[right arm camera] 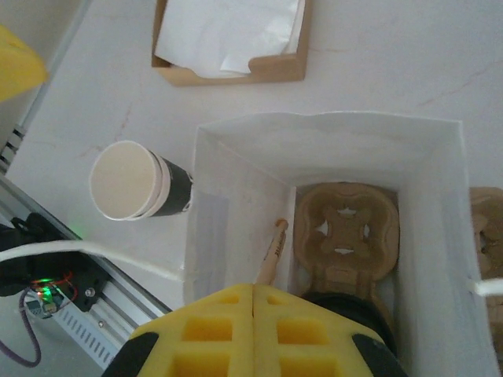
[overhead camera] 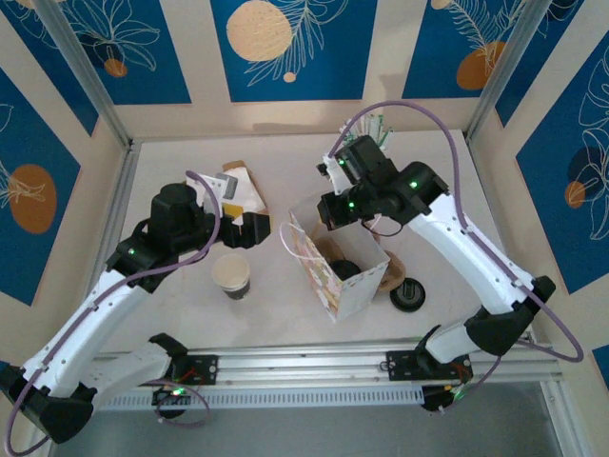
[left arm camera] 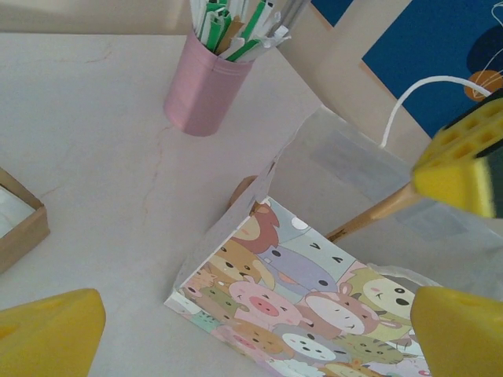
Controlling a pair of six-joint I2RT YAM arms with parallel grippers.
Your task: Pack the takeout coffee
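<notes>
Takeout coffee (right arm camera: 350, 305): inside the paper bag, at the 6 o'clock end of the cardboard carrier. In the right wrist view only an arc of its black lid shows past the fingers.
Paper bag (overhead camera: 350, 290): stands open-topped near the middle of the table (overhead camera: 171, 324). It is white inside, with cartoon animals printed on its outer side.
Cardboard carrier (right arm camera: 344, 229): lies on the bag's floor, and its socket at the 12 o'clock end is empty.
Wooden stirrer (right arm camera: 272, 250): hangs from the right gripper's fingers down into the bag, at 9 o'clock from the carrier.
Right gripper (right arm camera: 253, 334): its yellow fingers are closed on the wooden stirrer, poised over the bag's mouth above the coffee. They do not touch the lid.
Left gripper (overhead camera: 255, 231): its fingers are spread wide and empty, at 9 o'clock from the bag and pointed at its printed side.
Lidless cup (overhead camera: 231, 275): upright on the table at 8 o'clock from the bag, apart from it, with a pale inside.
Loose black lid (overhead camera: 407, 295): flat on the table at 4 o'clock from the bag.
Second carrier (overhead camera: 392, 276): a brown piece just beside the bag at 3 o'clock.
Napkin box (overhead camera: 240, 188): at 10 o'clock from the bag, with white paper in it.
Pink straw holder (left arm camera: 203, 90): at 1 o'clock from the bag, near the table's far edge, full of wrapped straws.
</notes>
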